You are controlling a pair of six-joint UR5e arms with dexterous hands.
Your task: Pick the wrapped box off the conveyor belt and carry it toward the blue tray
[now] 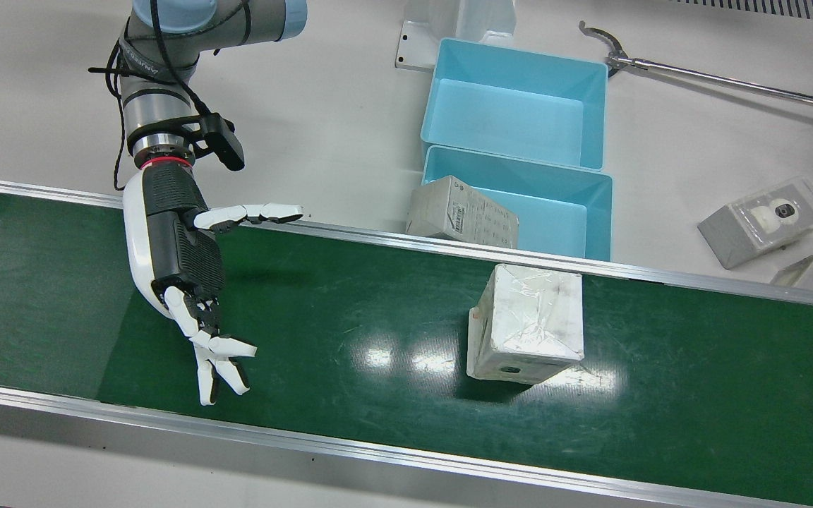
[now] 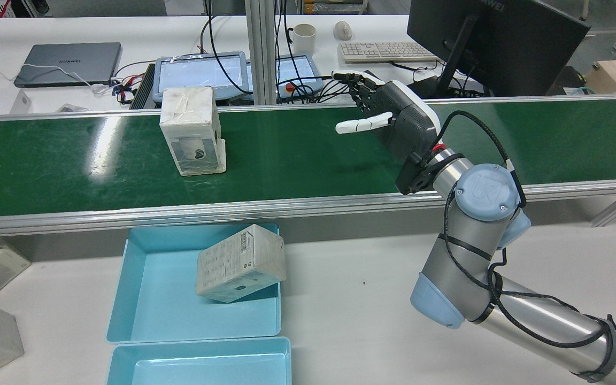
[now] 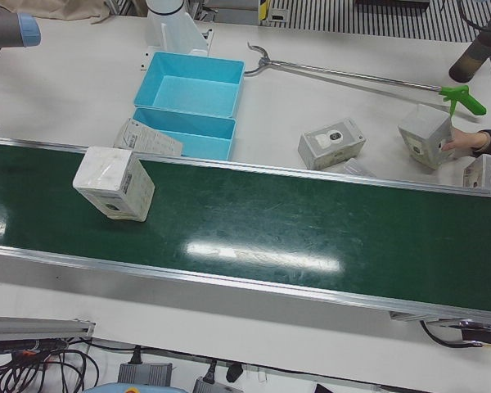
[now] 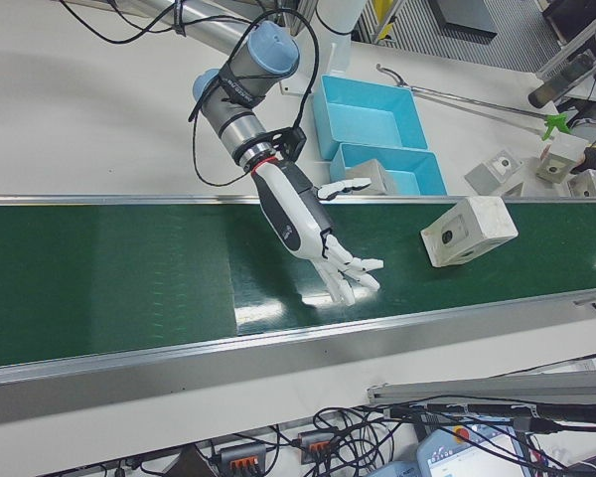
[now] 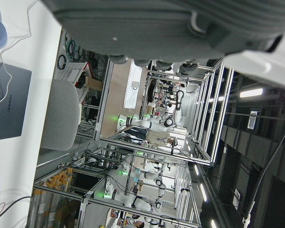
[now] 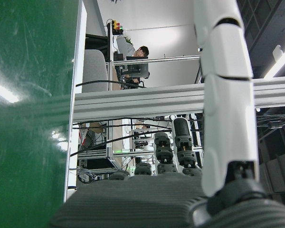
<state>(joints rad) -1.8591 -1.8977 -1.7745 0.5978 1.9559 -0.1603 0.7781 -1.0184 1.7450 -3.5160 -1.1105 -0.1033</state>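
The wrapped box (image 1: 530, 321) is white and plastic-wrapped, and it stands on the green conveyor belt (image 1: 378, 395). It also shows in the rear view (image 2: 193, 131), the left-front view (image 3: 114, 184) and the right-front view (image 4: 470, 231). My right hand (image 1: 188, 268) hovers over the belt with fingers spread and holds nothing. It is well apart from the box, to its left in the front view, and also shows in the rear view (image 2: 393, 117). The near blue tray (image 1: 593, 212) lies just beyond the belt's rail. Of my left hand the palm shows, with fingertips past its edge and part of the thumb.
A grey printed box (image 1: 459, 212) leans in the near blue tray. A second blue tray (image 1: 512, 113) sits behind it. A long reach-grabber (image 1: 724, 81) and small camera boxes (image 1: 766, 222) lie on the white table. A person's hand (image 3: 466, 143) holds a box at the far end.
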